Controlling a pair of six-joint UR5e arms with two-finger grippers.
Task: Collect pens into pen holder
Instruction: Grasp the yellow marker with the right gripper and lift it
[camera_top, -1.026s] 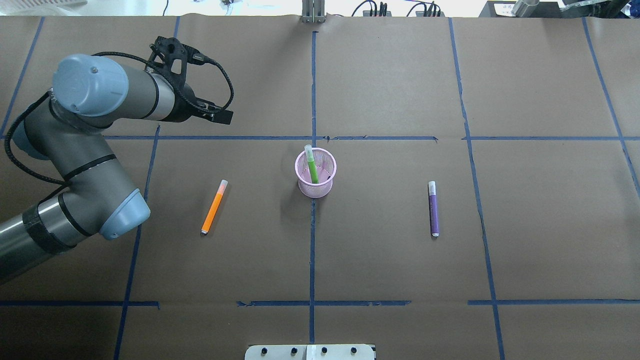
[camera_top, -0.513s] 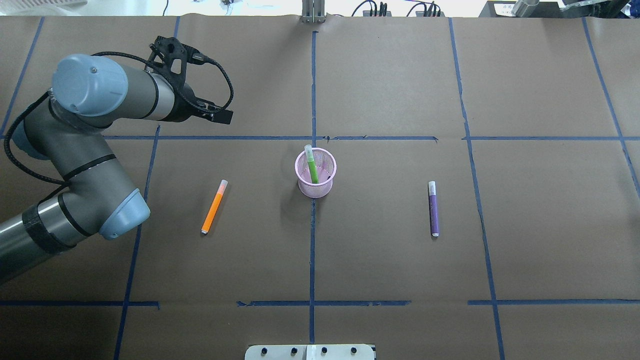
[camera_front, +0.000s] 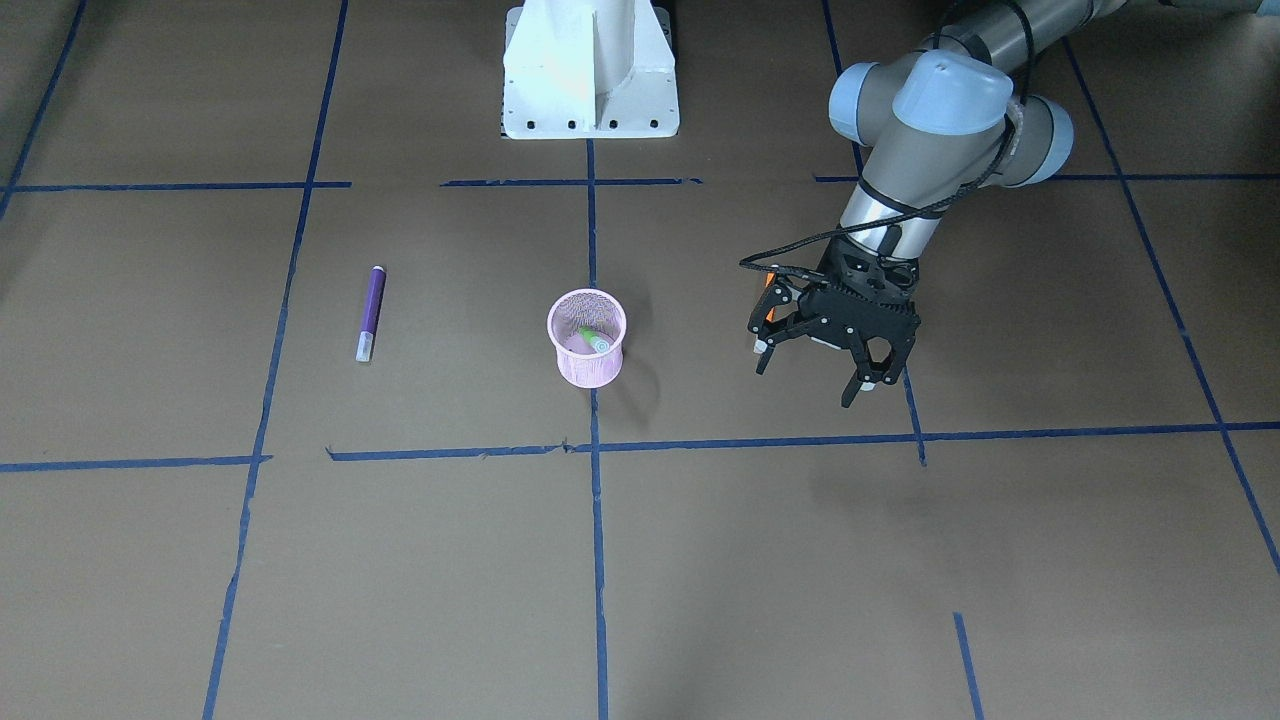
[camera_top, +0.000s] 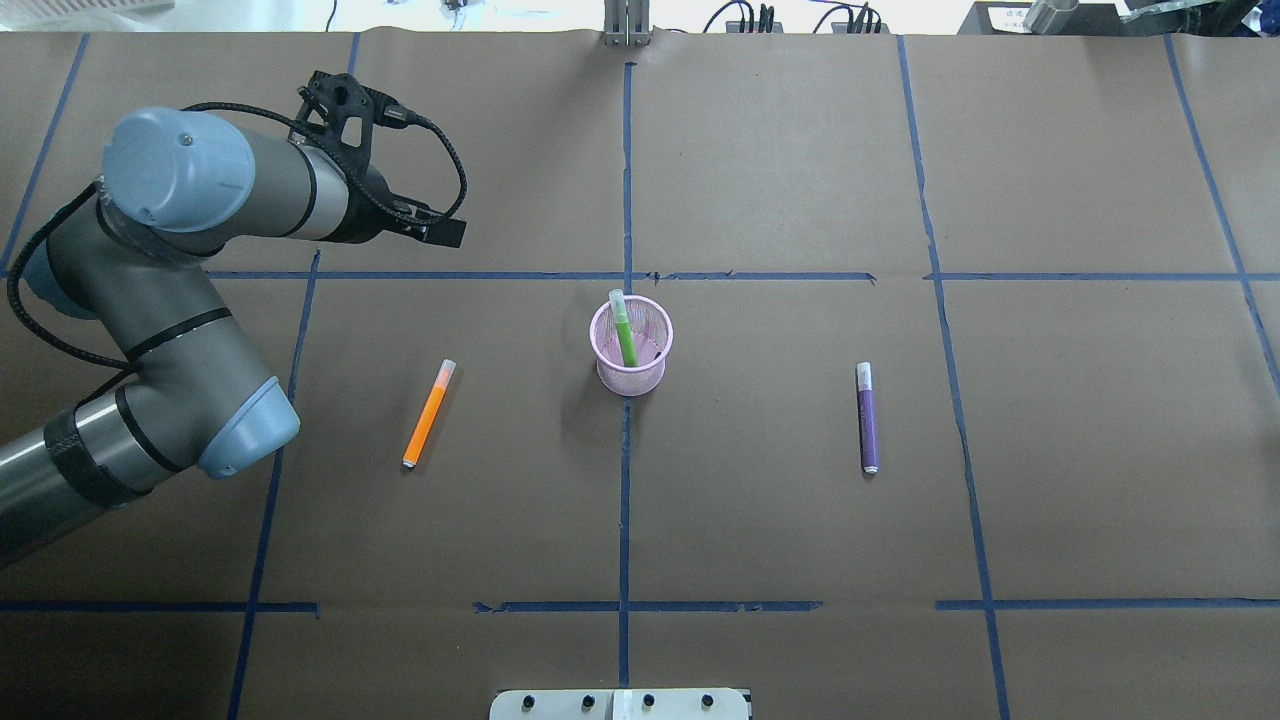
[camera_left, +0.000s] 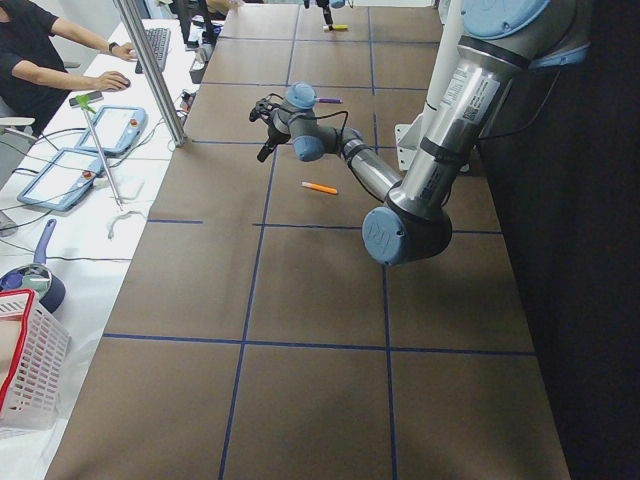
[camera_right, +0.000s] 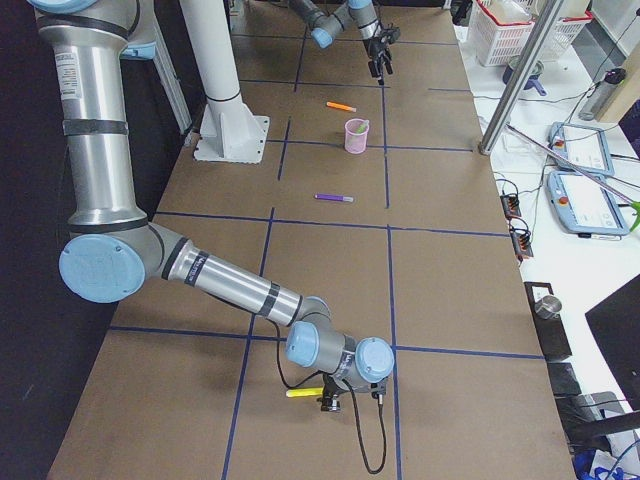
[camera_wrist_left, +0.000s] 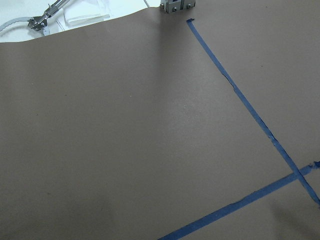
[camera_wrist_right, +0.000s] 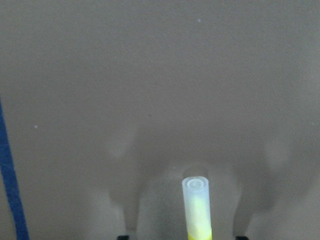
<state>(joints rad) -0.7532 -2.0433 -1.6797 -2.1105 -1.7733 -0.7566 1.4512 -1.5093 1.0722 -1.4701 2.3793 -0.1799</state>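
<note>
My left gripper (camera_front: 808, 380): spread wide, empty. Behind it, toward my base: 1 orange pen (camera_top: 430, 415). Rightward: pen holder (camera_top: 630, 382) holding 1 green pen (camera_top: 624, 338), then 1 purple pen (camera_top: 867, 418). Right gripper (camera_right: 335, 400): state indiscernible.

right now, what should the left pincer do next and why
Probably draw the left pincer back toward the robot and lower it over the orange pen. The pincer is open and empty and hovers just beyond that pen, which lies flat on the table on this arm's side. The green pen already stands in the holder.
</note>
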